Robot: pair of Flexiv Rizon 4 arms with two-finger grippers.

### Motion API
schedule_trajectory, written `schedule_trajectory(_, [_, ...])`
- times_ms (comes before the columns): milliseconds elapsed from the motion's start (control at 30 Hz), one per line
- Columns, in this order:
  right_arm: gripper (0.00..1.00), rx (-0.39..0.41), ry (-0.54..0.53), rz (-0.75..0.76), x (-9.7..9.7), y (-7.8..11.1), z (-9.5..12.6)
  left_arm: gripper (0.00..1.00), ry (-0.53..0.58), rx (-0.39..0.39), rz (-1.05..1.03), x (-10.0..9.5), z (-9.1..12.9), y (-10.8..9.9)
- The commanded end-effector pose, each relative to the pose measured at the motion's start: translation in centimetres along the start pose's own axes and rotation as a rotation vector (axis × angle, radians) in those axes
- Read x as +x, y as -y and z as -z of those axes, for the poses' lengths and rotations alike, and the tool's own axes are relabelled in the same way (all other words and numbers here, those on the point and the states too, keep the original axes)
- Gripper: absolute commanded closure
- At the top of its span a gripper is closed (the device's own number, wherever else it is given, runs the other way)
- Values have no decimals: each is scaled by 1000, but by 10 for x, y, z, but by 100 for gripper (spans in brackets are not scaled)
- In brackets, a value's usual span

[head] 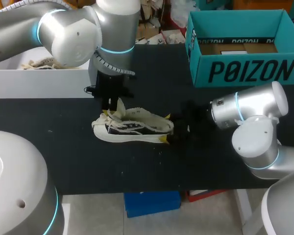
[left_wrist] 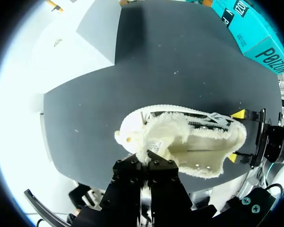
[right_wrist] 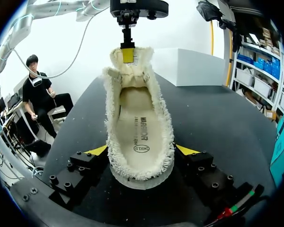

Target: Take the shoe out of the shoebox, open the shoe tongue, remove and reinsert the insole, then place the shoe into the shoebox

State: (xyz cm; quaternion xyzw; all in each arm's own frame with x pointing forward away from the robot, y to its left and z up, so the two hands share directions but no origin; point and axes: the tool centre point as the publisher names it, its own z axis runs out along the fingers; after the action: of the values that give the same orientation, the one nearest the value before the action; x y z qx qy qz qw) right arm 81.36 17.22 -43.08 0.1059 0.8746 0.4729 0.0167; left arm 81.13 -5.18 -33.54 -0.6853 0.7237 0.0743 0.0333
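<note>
Head view: shoe (head: 132, 129) crosswise, toe left; tongue (head: 121, 113) tight in left pincer (head: 115, 106), heel (head: 160, 126) in right pincer (head: 166, 128)

Black table (head: 78, 161) with shoe (head: 132, 128), teal shoebox (head: 250, 71), white box (head: 39, 83)

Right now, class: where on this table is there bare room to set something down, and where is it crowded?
Free: the wide strip of table between the shoe and the near edge; also the patch between shoe and teal shoebox. Crowded: around the shoe, where left gripper and right gripper hold it.
</note>
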Motion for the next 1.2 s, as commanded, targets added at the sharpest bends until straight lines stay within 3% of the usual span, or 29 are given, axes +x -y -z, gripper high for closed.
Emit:
schedule_trajectory(33, [100, 5, 3, -2, -1, 4, 1, 100, -44, -14, 4, -13, -6, 2])
schedule_trajectory(267, [100, 5, 3, -2, -1, 4, 1, 100, -53, -16, -18, -15, -14, 3])
schedule_trajectory(333, [100, 5, 3, -2, -1, 4, 1, 96, -56, -16, -36, -14, -16, 3])
schedule_trajectory(433, [100, 5, 3, -2, -1, 4, 1, 100, -53, -12, -46, -14, -18, 3])
schedule_trajectory(500, [100, 5, 3, -2, -1, 4, 1, 96, -54, -14, -50, -15, -19, 4])
schedule_trajectory(533, [100, 5, 3, -2, -1, 4, 1, 85, -55, -15, -52, -16, -19, 4])
schedule_trajectory(633, [100, 5, 3, -2, -1, 4, 1, 69, -59, -16, -83, -17, -18, 6])
schedule_trajectory(667, [100, 5, 3, -2, -1, 4, 1, 51, -55, -14, -98, -17, -17, 6])
schedule_trajectory(700, [100, 5, 3, -2, -1, 4, 1, 2, -57, -13, -113, -17, -15, 6])
schedule_trajectory(967, [100, 5, 3, -2, -1, 4, 1, 0, -98, 8, -282, -18, 14, 13])
schedule_trajectory(1200, [100, 5, 3, -2, -1, 4, 1, 0, -106, 57, -532, -8, 50, 22])
